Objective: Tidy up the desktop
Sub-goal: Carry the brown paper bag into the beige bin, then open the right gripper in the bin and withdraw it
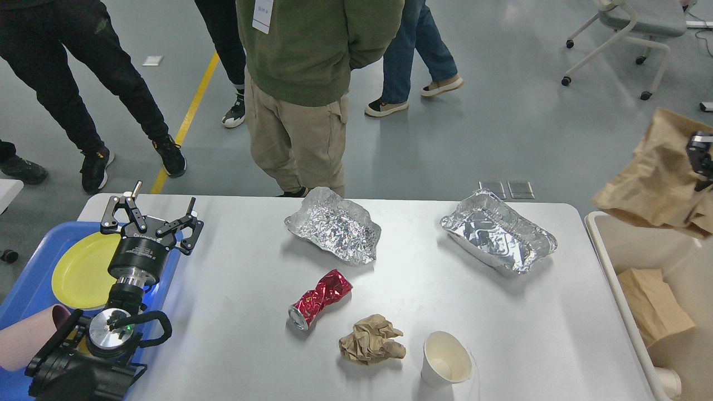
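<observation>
The white desktop (239,267) holds a crumpled foil sheet (334,231), a foil tray (498,231), a crushed red can (320,298), a crumpled brown paper ball (372,346) and a white paper cup (445,365). My left gripper (162,200) is open and empty, over the table's left end beside the blue tray (33,289). My right gripper (701,159) shows only partly at the right edge. It is shut on a brown paper bag (652,178), held in the air above the beige bin (601,250).
The blue tray holds a yellow plate (81,273) and a pink cup (28,342). The beige bin holds another brown bag (654,306) and a white cup (668,381). Several people stand behind the table; an office chair (635,22) is at the far right.
</observation>
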Motion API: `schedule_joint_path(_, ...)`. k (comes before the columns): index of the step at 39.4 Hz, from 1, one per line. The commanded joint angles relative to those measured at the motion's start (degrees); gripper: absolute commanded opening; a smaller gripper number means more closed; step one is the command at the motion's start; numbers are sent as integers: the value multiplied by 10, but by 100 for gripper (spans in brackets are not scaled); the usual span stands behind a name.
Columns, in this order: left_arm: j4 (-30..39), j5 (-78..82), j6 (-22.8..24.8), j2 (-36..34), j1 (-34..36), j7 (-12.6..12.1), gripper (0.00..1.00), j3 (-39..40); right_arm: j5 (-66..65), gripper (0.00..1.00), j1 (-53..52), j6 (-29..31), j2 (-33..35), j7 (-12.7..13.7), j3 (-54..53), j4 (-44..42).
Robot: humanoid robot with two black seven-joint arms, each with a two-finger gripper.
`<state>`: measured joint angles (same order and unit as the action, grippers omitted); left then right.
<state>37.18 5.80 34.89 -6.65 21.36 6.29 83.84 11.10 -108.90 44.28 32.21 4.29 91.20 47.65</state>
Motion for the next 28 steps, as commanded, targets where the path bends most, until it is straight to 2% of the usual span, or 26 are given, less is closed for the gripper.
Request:
schedule_joint_path(1, 0, 0, 0, 1, 0, -1, 96, 0, 5, 0, 128, -28, 57, 0, -58, -99)
schedule_joint_path(5, 0, 0, 1, 1, 0, -1, 96, 0, 4, 0, 239, -95, 81, 0, -120, -137)
schedule_joint_path(13, 0, 0, 0, 1, 0, -1, 96, 0, 5, 0, 394, -236, 83, -1, -196, -173)
schedule_joint_path(14, 0, 0, 0, 0, 0, 0, 96, 0, 4, 0, 427, -264, 81, -1, -218, -184)
schedule_joint_path(19, 0, 0, 0, 1, 0, -1, 96, 0, 5, 0, 541, -331, 64, -1, -273, -257)
schedule_joint_path(28, 0, 0, 0, 0, 0, -1, 96, 0, 5, 0, 742, -365, -30, 0, -367, -447)
